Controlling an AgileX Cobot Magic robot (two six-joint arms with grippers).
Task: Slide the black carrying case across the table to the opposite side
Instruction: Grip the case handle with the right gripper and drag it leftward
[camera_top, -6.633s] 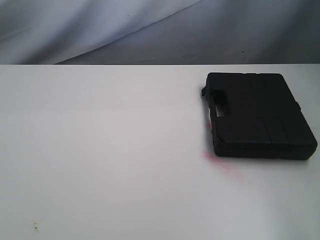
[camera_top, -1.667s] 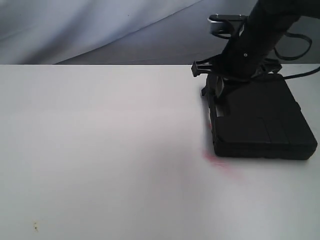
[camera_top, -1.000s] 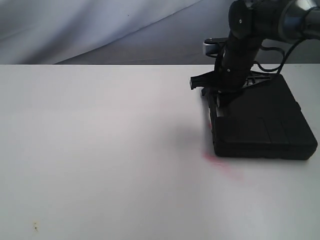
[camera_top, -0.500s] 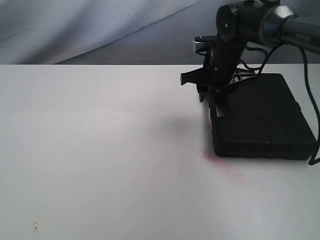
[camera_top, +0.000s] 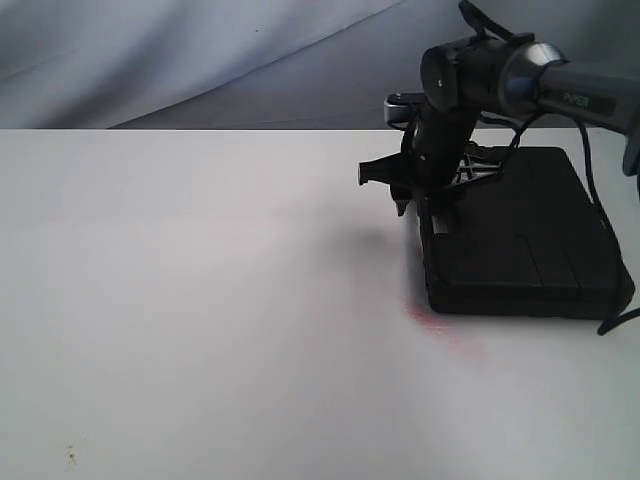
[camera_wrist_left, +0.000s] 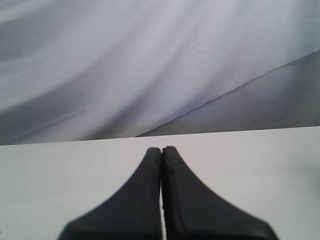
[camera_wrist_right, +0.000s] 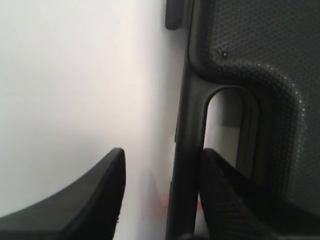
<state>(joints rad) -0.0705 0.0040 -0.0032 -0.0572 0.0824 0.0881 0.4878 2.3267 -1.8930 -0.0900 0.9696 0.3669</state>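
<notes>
The black carrying case (camera_top: 520, 235) lies flat at the right of the white table (camera_top: 200, 300), its handle side facing left. My right gripper (camera_top: 413, 203) is down at that handle side. In the right wrist view this gripper (camera_wrist_right: 162, 156) is open and straddles the handle bar (camera_wrist_right: 189, 150): one finger (camera_wrist_right: 220, 190) sits in the handle slot against the bar, the other (camera_wrist_right: 95, 195) hangs over bare table, apart from it. The textured lid (camera_wrist_right: 265, 55) fills that side. My left gripper (camera_wrist_left: 161, 150) is shut, empty, above bare table, and out of the exterior view.
A pink-red smear (camera_top: 440, 325) marks the table by the case's near left corner. Grey-blue cloth (camera_top: 200, 60) hangs behind the far edge. White tabletop stretches left of the case. The right arm's cable (camera_top: 610, 320) loops past the case's right end.
The right arm came in over the case, then shifted left and lower until its fingers straddle the handle. The case stays where it was.
</notes>
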